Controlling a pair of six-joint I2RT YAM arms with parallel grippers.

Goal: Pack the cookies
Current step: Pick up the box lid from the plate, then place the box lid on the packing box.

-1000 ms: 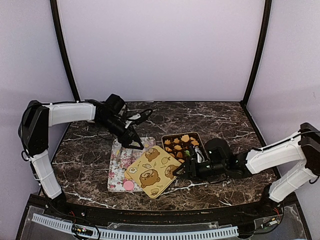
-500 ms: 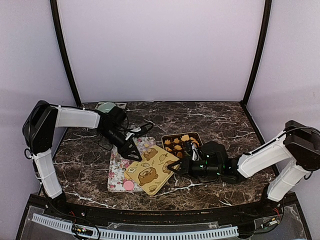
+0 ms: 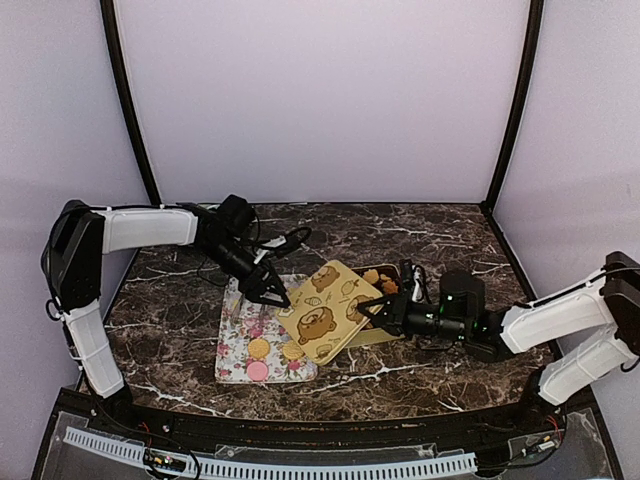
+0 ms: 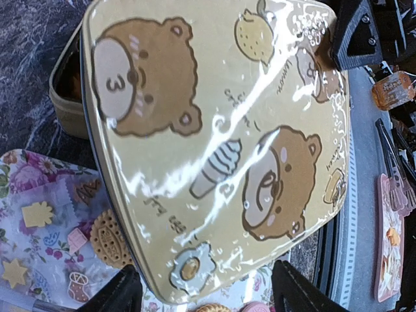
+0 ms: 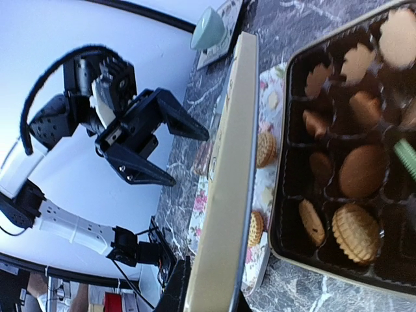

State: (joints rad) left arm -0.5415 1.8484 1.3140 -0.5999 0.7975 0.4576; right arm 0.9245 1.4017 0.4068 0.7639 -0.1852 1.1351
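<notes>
A yellow bear-printed lid point(image 3: 330, 310) hangs tilted between the flower-patterned tray point(image 3: 232, 350) and the gold tin point(image 3: 392, 335), with my right gripper point(image 3: 376, 314) shut on its right edge. In the right wrist view the lid point(image 5: 227, 175) is edge-on, clamped in that gripper point(image 5: 207, 292). Cookies point(image 5: 356, 231) fill the tin's point(image 5: 286, 250) cups. More cookies point(image 3: 258, 348) lie on the tray, one of them pink point(image 3: 257, 371). My left gripper point(image 3: 266, 291) is open over the tray's far end, its fingertips point(image 4: 123, 292) either side of the lid's point(image 4: 214, 143) corner without touching it.
A pale green cup point(image 5: 209, 29) stands at the table's back left. Small star and tree shapes point(image 4: 38, 213) lie on the tray beside a round cookie point(image 4: 107, 237). The dark marble table point(image 3: 450, 240) is bounded by black frame posts.
My right gripper has shut on the bear lid and carried it up and right, off the tray and partly over the tin. Cookies on the tray are now uncovered. The left gripper stayed open nearby.
</notes>
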